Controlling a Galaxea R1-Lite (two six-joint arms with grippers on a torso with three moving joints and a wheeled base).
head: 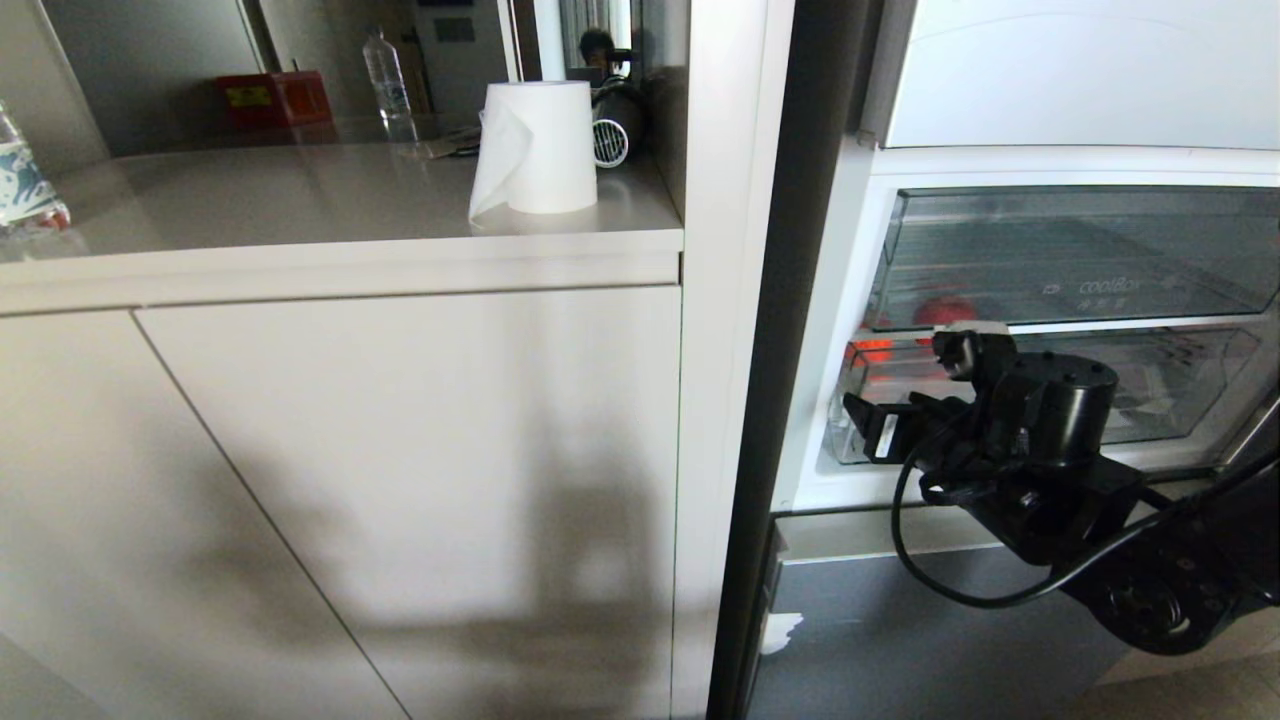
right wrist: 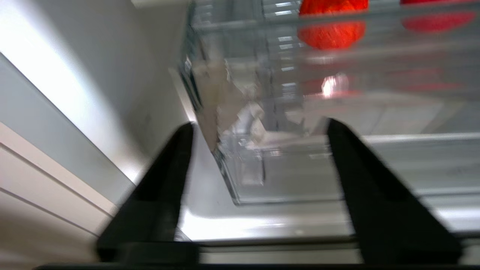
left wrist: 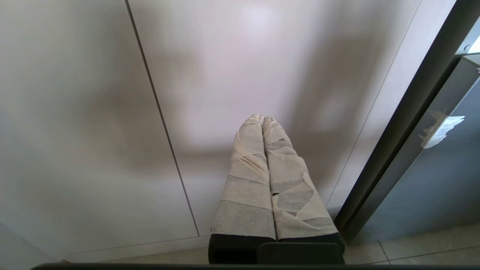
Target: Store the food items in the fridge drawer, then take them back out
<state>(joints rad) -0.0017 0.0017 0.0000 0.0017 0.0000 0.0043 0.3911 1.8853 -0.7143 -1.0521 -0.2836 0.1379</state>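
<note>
Upper left of my head view: pale countertop [head: 300, 215]. On it: white paper roll [head: 535, 148], clear bottle [head: 386, 75] behind, red box [head: 272, 98] at back, and a second bottle [head: 25, 185] at the far-left edge.

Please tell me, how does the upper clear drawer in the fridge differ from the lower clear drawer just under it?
The upper drawer is deeper and carries faint lettering on its front; the lower drawer is shallower with no lettering visible. The lower drawer has white tape scraps at its front corner; the upper drawer shows none. The open right gripper is in front of the lower drawer's corner, not the upper one. Both are clear plastic, and something red shows through each.
</note>
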